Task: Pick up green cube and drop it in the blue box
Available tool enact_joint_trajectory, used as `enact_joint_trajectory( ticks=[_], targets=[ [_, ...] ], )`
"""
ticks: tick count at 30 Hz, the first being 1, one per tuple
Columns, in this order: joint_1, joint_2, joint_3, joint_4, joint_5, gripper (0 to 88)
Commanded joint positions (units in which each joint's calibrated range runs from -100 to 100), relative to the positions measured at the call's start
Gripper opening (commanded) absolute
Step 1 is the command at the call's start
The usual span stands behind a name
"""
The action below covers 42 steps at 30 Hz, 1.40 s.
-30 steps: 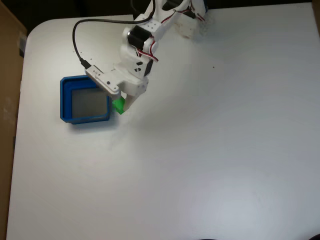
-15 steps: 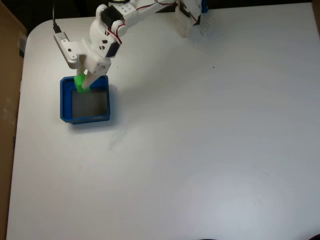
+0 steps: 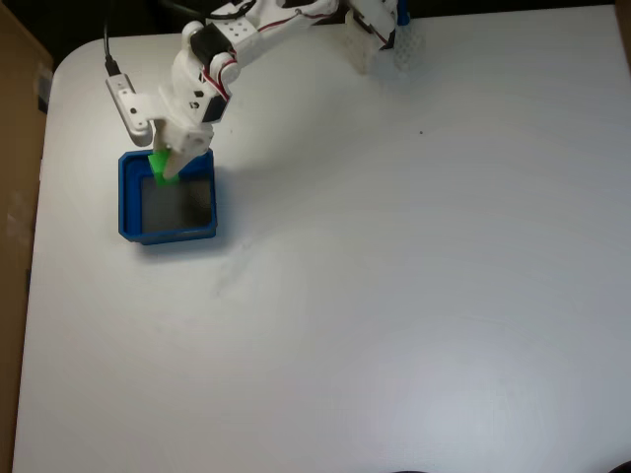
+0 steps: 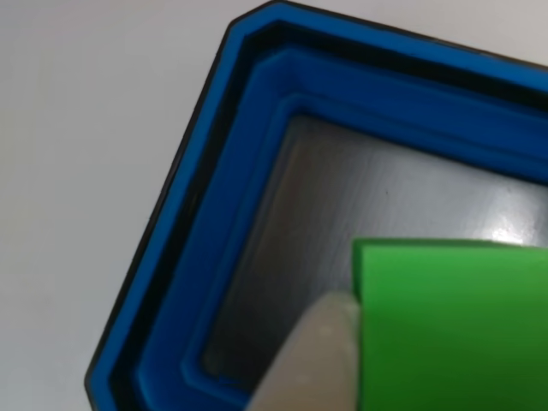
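Observation:
In the fixed view the blue box (image 3: 126, 202) lies at the table's left, its grey floor showing. My white gripper (image 3: 164, 169) hangs over the box's upper-left part, shut on the green cube (image 3: 159, 162). The cube is held above the tray floor, just inside the far wall. In the other view, close up, the green cube (image 4: 454, 330) fills the lower right, with one white finger (image 4: 310, 360) pressed against its left face. Beneath them are the blue box's stepped wall (image 4: 244, 171) and its grey floor.
The arm's base (image 3: 375, 30) stands at the table's far edge, and a black cable (image 3: 106, 54) runs off the wrist. A brown cardboard surface (image 3: 15, 197) lines the left side. White tabletop (image 3: 394, 296) stretches right of and below the box.
The gripper carried the cube leftward from the box's right side to over its upper-left part. In the last half second it only shifted slightly.

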Motion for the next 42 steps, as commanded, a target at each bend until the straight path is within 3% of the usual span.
enact_joint_trajectory(
  ticks=[1, 9, 33, 42],
  targets=[
    [-0.17, 0.11, -3.31, -4.22, 0.05, 1.7],
    [-0.17, 6.04, -3.13, -12.46, 0.05, 1.7],
    [0.33, 6.04, -2.95, -12.04, -0.24, 2.1],
    [0.33, 5.79, -2.95, -11.96, -0.24, 15.6]
  ],
)
